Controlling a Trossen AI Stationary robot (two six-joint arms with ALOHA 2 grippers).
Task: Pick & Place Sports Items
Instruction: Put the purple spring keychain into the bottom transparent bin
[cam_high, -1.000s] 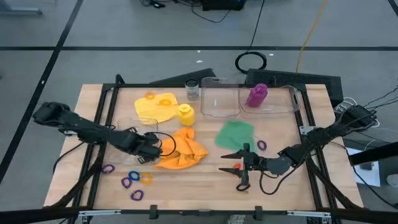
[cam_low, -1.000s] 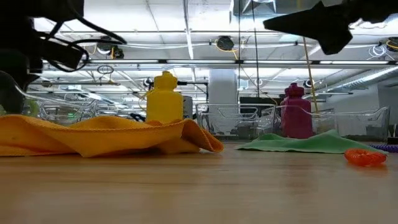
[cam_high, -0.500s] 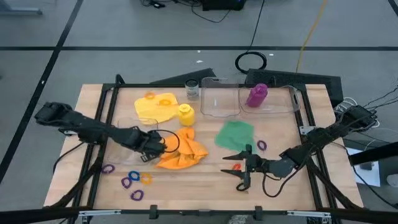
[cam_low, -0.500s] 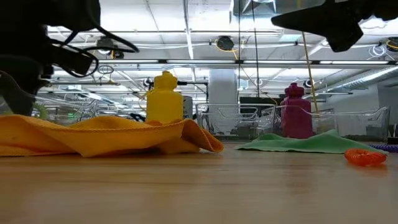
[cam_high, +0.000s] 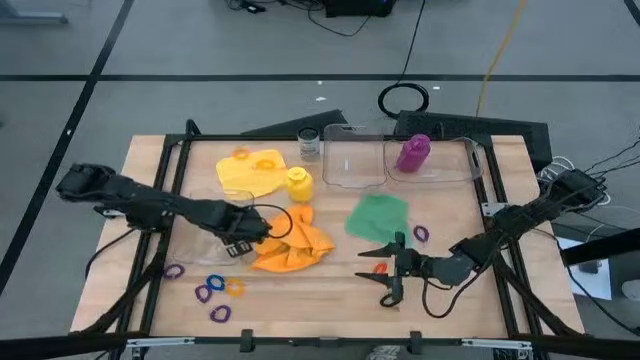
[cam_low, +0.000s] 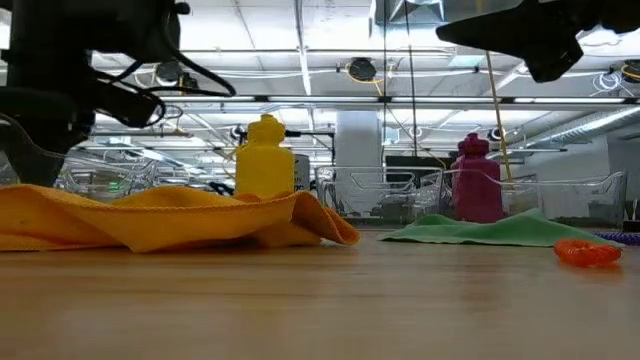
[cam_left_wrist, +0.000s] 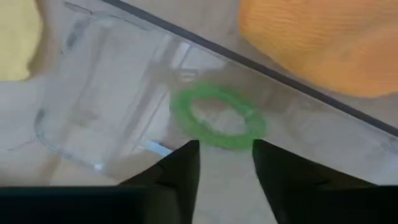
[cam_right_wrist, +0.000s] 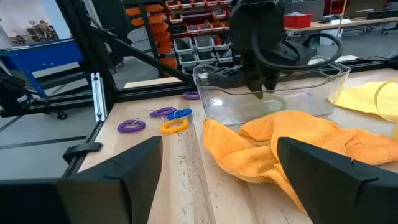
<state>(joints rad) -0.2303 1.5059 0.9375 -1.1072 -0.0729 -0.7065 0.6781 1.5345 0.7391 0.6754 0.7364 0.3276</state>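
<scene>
Your left gripper (cam_left_wrist: 225, 163), fingers parted, hovers over a green elastic ring (cam_left_wrist: 217, 117) lying flat inside a clear plastic box (cam_left_wrist: 93, 106) beside the orange cloth (cam_left_wrist: 323, 43); light, limp and springy, it is likely best pinched across its band, while your right gripper (cam_high: 392, 268) waits spread wide.

Under my left gripper (cam_left_wrist: 225, 163) lies a clear plastic box (cam_left_wrist: 112, 99), glossy and smooth, with a green elastic ring (cam_left_wrist: 217, 118) of matt, slightly fuzzy look on its floor just ahead of my dark matt fingers (cam_left_wrist: 180, 174). Beside it the orange cloth (cam_high: 295, 242) is soft, rumpled and napped. The table (cam_high: 330, 300) is pale wood, smooth with a faint sheen. Near my right gripper (cam_high: 392, 270) the green cloth (cam_high: 377, 215) lies matt and soft. The yellow bottle (cam_low: 264, 158) and purple bottle (cam_low: 477, 180) look like smooth plastic.
</scene>
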